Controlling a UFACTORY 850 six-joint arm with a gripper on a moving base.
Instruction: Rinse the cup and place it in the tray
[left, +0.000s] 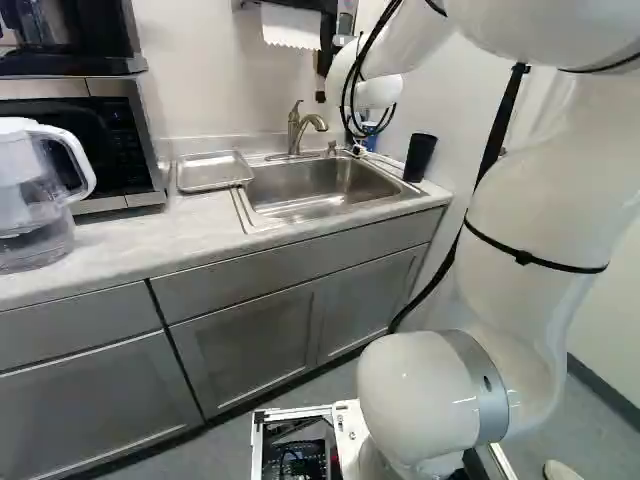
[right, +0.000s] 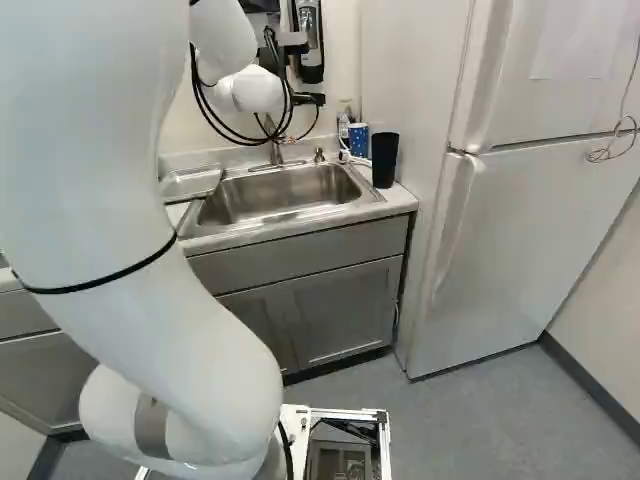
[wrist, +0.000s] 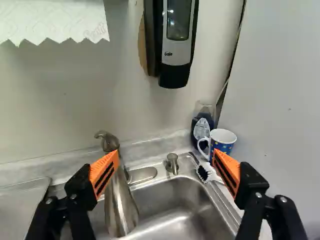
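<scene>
In the right base view my gripper (right: 310, 99) hangs above the back of the sink (right: 285, 195), near the wall. In the wrist view the gripper (wrist: 166, 156) is open, nothing held, with the faucet (wrist: 120, 200) low between its fingers. A tall black cup (right: 384, 160) stands upright on the counter right of the sink. Behind it is a blue patterned mug with a white handle (wrist: 223, 148), seen beyond one fingertip in the wrist view. Which of the two is the task's cup I cannot tell. The shallow metal tray (left: 213, 171) lies left of the sink.
A soap dispenser (wrist: 177, 45) and paper towels (wrist: 55, 20) are on the wall ahead. A brush (wrist: 206, 172) and a dark bottle (wrist: 202, 127) are near the mug. A water pitcher (left: 30, 200) and microwave (left: 120, 140) stand left; a fridge (right: 500, 230) stands right.
</scene>
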